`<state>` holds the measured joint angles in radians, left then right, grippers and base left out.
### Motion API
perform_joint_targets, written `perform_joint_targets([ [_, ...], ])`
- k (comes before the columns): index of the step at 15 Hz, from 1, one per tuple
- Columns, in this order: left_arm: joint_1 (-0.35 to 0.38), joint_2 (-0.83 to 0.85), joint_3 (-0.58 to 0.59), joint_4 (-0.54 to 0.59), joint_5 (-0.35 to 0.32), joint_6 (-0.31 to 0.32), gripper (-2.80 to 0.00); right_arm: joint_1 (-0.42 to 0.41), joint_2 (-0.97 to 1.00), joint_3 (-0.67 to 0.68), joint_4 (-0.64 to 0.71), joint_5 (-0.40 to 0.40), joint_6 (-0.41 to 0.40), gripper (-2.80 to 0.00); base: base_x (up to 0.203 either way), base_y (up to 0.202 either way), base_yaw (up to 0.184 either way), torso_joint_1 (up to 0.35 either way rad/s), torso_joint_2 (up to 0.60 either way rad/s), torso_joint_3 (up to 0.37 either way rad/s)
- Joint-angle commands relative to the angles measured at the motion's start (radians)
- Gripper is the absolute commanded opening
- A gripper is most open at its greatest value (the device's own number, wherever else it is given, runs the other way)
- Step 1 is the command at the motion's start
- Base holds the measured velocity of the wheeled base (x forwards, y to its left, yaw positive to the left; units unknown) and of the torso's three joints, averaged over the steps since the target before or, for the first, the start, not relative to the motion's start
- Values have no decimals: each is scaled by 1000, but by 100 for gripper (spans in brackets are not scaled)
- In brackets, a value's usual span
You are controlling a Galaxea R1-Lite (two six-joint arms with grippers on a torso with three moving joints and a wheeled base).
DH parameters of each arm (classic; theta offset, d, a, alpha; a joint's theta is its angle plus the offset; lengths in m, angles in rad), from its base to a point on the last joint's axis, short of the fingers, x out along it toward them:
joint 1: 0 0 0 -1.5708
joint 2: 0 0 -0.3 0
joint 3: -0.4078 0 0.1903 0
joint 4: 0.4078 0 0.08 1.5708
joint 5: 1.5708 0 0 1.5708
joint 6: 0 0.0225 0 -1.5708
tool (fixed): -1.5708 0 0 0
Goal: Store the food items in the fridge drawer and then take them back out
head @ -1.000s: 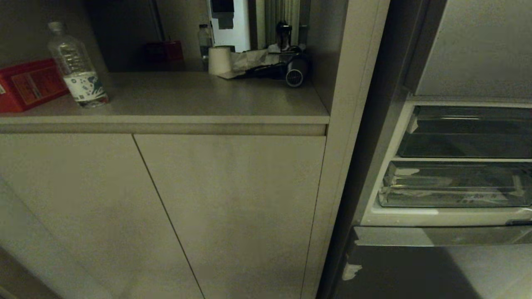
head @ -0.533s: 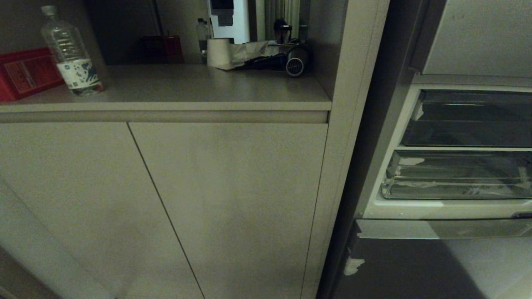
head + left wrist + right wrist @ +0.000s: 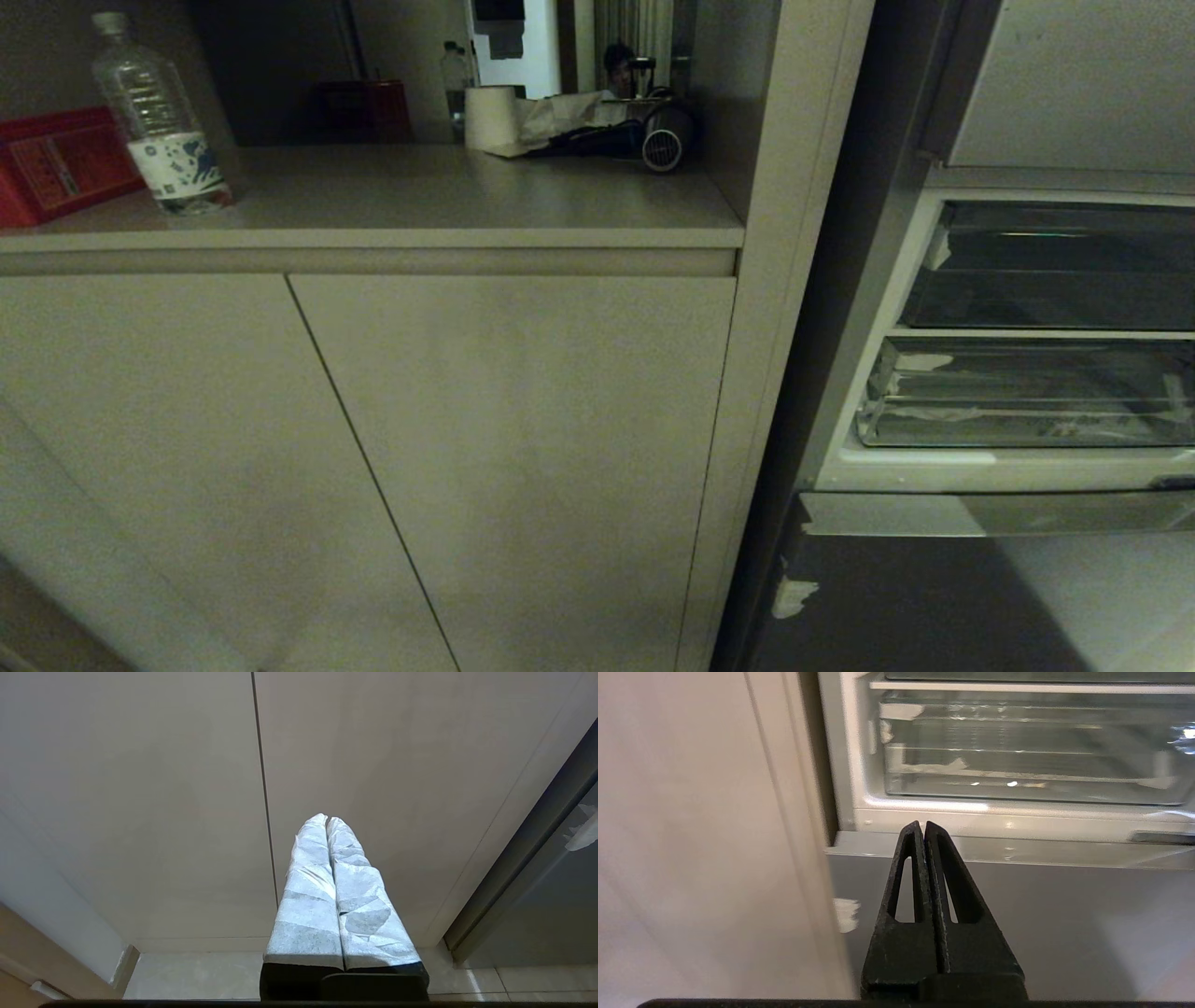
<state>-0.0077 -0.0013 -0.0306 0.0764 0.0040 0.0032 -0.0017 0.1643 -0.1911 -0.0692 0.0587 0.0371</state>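
The fridge drawer (image 3: 1027,397) is the lower clear plastic one at the right, with white tape scraps at its front corner, and it sits pushed in. From the right wrist it appears as the fridge drawer (image 3: 1017,765), and nothing shows inside. The food items are out of view. My right gripper (image 3: 922,824) is shut and empty, held in front of the grey steel panel (image 3: 1041,928) just below the drawer's left part. My left gripper (image 3: 326,820), its fingers wrapped in white tape, is shut and empty, low before the beige cabinet doors (image 3: 187,812). Neither arm shows in the head view.
A shorter clear compartment (image 3: 1055,271) sits above the drawer. Left of the fridge stands a beige cabinet (image 3: 513,467). Its counter holds a water bottle (image 3: 159,121), a red box (image 3: 56,163), a paper roll (image 3: 490,117) and a hair dryer (image 3: 665,140).
The whole head view shifted, so counter and fridge stand higher in the picture than one second ago: the camera moved. Over the last half second it holds still.
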Motion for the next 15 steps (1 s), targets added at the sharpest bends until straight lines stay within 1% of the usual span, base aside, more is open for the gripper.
perform_joint_targets([
  [1, 0, 1, 0, 0, 1, 0, -280, 2, 323, -69, -40, 64, 16, 0, 0, 0, 0, 0, 0, 0],
  [3, 0, 1, 0, 0, 1, 0, -280, 3, 574, -91, -150, 128, 27, 0, 0, 0, 0, 0, 0, 0],
  [5, 0, 1, 0, 0, 1, 0, -280, 5, 835, -106, -314, 168, 32, 0, 0, 0, 0, 0, 0, 0],
  [7, 0, 1, 0, 0, 1, 0, -280, 9, 1068, -108, -527, 194, 33, 0, 0, 0, 0, 0, 0, 0],
  [8, 0, 1, 0, 0, 1, 0, -280, 10, 1172, -106, -655, 204, 35, 0, 0, 0, 0, 0, 0, 0],
  [10, 0, 1, 0, 0, 1, 0, -280, 12, 1338, -95, -905, 216, 34, 0, 0, 0, 0, 0, 0, 0],
  [11, 0, 1, 0, 0, 1, 0, -280, 12, 1407, -93, -1007, 219, 33, 0, 0, 0, 0, 0, 0, 0],
  [14, 0, 1, 0, 0, 1, 0, -280, 12, 1560, -96, -1224, 212, 27, 0, 0, 0, 0, 0, 0, 0],
  [15, 0, 1, 0, 0, 1, 0, -280, 11, 1606, -101, -1283, 195, 21, 0, 0, 0, 0, 0, 0, 0],
])
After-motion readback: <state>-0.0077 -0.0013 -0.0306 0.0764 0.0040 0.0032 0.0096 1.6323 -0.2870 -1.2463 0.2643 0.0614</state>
